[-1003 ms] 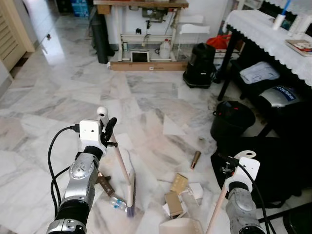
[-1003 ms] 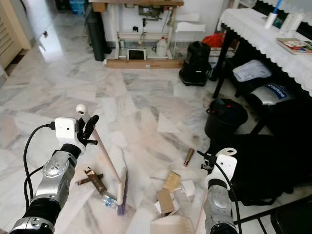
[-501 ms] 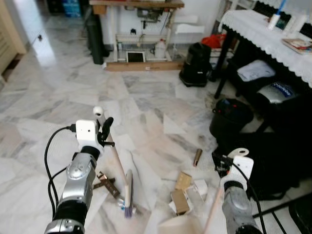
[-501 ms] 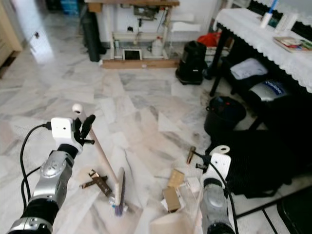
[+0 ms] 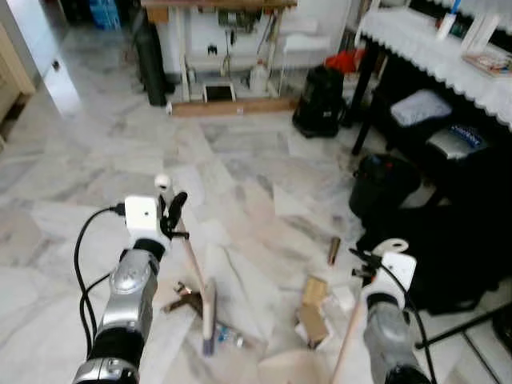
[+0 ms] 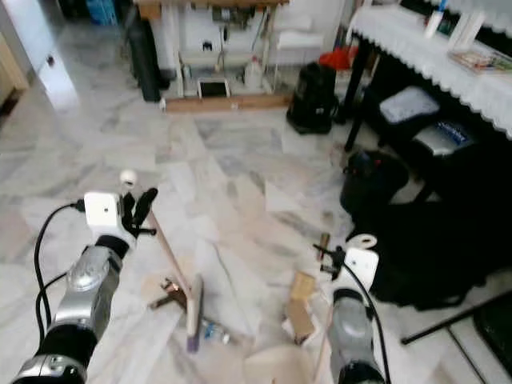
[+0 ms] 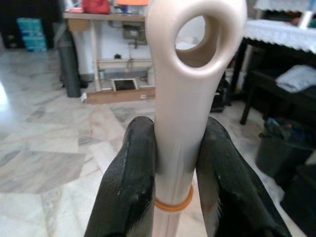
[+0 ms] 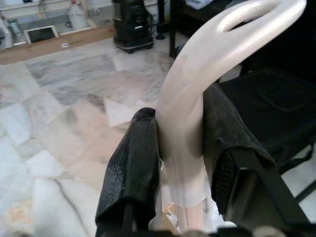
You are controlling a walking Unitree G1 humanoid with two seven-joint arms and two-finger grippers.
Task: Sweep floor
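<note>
Marble floor [image 5: 96, 160] spreads ahead, and the litter on it serves as the landmark: cardboard scraps [image 5: 314, 308], a crushed bottle [image 5: 228, 336] and a brown wooden piece [image 5: 186, 298] lie scattered between the two arms. Left gripper [image 7: 174, 163] pinches the broom handle [image 5: 190, 260] near its looped top, the broom head [image 5: 209, 316] resting just left of the bottle, while right gripper [image 8: 180, 143] clamps the dustpan handle [image 8: 197, 84], with the dustpan [image 5: 292, 370] near the scraps. Risk, as I judge it: a hard stroke could flick light scraps past the pan towards the black bin [image 5: 382, 186].
</note>
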